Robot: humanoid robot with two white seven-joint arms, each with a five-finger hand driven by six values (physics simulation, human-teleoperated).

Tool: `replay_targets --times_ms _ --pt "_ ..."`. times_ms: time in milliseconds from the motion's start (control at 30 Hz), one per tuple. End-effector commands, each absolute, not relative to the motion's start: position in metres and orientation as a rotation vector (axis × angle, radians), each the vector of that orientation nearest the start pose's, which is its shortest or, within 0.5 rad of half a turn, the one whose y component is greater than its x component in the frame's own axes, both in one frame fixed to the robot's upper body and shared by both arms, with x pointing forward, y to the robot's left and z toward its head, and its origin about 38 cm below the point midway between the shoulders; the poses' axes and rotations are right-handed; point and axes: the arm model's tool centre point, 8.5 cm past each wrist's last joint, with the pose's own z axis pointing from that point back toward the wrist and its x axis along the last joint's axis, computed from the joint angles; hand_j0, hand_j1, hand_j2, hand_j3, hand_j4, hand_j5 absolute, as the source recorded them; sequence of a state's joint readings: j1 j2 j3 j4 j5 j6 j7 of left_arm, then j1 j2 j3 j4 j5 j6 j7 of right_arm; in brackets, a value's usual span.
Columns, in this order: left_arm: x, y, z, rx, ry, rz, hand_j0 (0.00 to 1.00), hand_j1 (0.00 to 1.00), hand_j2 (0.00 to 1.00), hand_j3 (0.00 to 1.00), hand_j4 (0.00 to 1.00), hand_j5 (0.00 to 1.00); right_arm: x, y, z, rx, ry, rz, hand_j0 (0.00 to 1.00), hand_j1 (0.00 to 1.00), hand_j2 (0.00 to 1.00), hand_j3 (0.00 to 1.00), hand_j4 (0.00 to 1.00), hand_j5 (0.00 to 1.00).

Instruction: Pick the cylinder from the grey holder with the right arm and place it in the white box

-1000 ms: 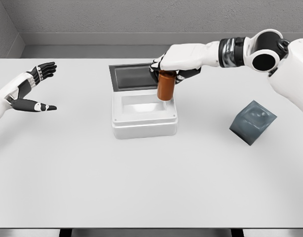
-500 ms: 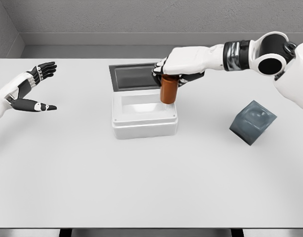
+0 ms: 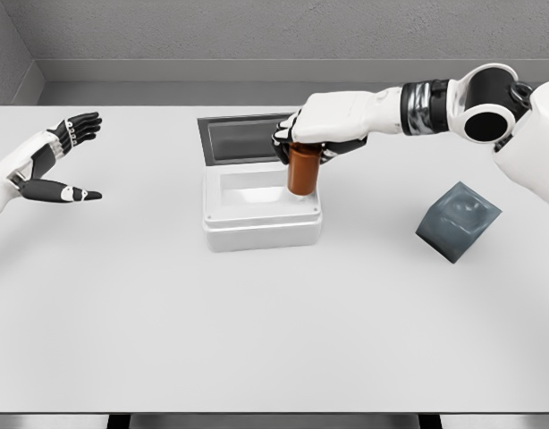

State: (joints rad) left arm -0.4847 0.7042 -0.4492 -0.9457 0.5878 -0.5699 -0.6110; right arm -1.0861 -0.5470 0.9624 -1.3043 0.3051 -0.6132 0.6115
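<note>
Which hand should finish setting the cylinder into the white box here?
Right. The right hand already grips the brown cylinder over the white box; the left hand is open at the far left edge.

Simulated test cell: bare white table [image 3: 257, 331], plain grey walls [image 3: 257, 31], no furnishings.

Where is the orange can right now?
In the head view the orange cylinder is just right of the middle, held from above by the right hand, its bottom dipping into the right end of the white box.
</note>
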Motion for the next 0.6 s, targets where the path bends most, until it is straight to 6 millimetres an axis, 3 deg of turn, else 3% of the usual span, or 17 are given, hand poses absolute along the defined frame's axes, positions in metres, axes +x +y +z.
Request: replay_targets --times_ms 0,167,200,233,267,433,467,567 --pt "0.441 0.417 0.142 -0.152 -1.68 -0.807 1.0 1.0 1.0 1.0 1.0 1.0 0.484 -0.155 0.282 0.319 1.873 -2.879 0.12 0.12 0.12 0.12 0.12 0.12" --pt "0.441 0.418 0.142 -0.151 -1.679 -0.807 1.0 1.0 1.0 1.0 1.0 1.0 0.484 -0.154 0.282 0.321 1.874 -2.878 0.12 0.12 0.12 0.12 0.12 0.12" --pt "0.441 0.418 0.142 -0.151 -1.679 -0.807 1.0 1.0 1.0 1.0 1.0 1.0 0.484 -0.155 0.283 0.332 1.868 -2.877 0.38 0.38 0.38 0.38 0.38 0.38" --pt "0.441 0.417 0.142 -0.152 -1.68 -0.807 1.0 1.0 1.0 1.0 1.0 1.0 0.485 -0.155 0.287 0.356 1.873 -2.865 0.72 0.72 0.72 0.72 0.72 0.72" --pt "0.441 0.418 0.142 -0.15 -1.681 -0.808 1.0 1.0 1.0 1.0 1.0 1.0 0.486 -0.156 0.29 0.367 1.88 -2.859 0.97 0.97 0.97 0.97 0.97 0.97" --pt "0.441 0.418 0.142 -0.151 -1.679 -0.807 1.0 1.0 1.0 1.0 1.0 1.0 0.472 -0.144 0.303 0.354 1.879 -2.78 1.0 1.0 1.0 1.0 1.0 1.0" --pt "0.441 0.417 0.142 -0.152 -1.68 -0.807 1.0 1.0 1.0 1.0 1.0 1.0 0.471 -0.15 0.305 0.37 1.881 -2.78 1.0 1.0 1.0 1.0 1.0 1.0" --pt "0.442 0.418 0.143 -0.15 -1.681 -0.808 1.0 1.0 1.0 1.0 1.0 1.0 0.462 -0.185 0.338 0.513 1.961 -2.695 1.0 1.0 1.0 1.0 1.0 1.0"
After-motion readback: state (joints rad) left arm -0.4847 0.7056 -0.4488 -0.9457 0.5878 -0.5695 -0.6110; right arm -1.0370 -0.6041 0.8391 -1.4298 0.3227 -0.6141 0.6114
